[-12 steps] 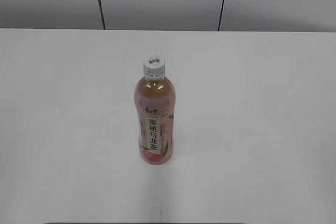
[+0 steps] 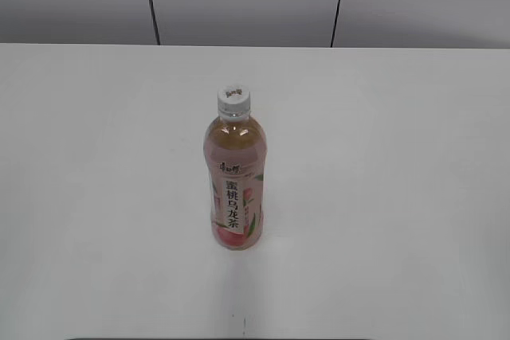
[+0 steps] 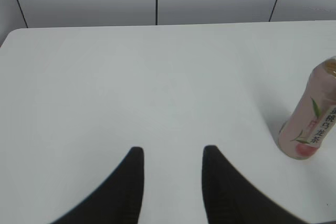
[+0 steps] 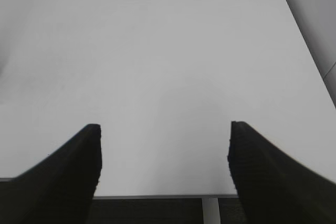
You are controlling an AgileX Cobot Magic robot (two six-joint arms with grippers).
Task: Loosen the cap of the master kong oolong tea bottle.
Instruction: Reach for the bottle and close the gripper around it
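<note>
While the master kong oolong tea bottle [image 2: 233,177] stood upright mid-desk [image 2: 398,197] with its cap [image 2: 234,100] seated, the left end effector [image 3: 172,153] was partly spread, the right end effector [image 4: 164,129] was spread wide, both empty and well apart from it, so nothing seemed begun.

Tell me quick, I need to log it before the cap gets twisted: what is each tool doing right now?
Left tool: open, holding nothing, bottle off to its right.
Right tool: wide open, holding nothing, over bare table.
</note>
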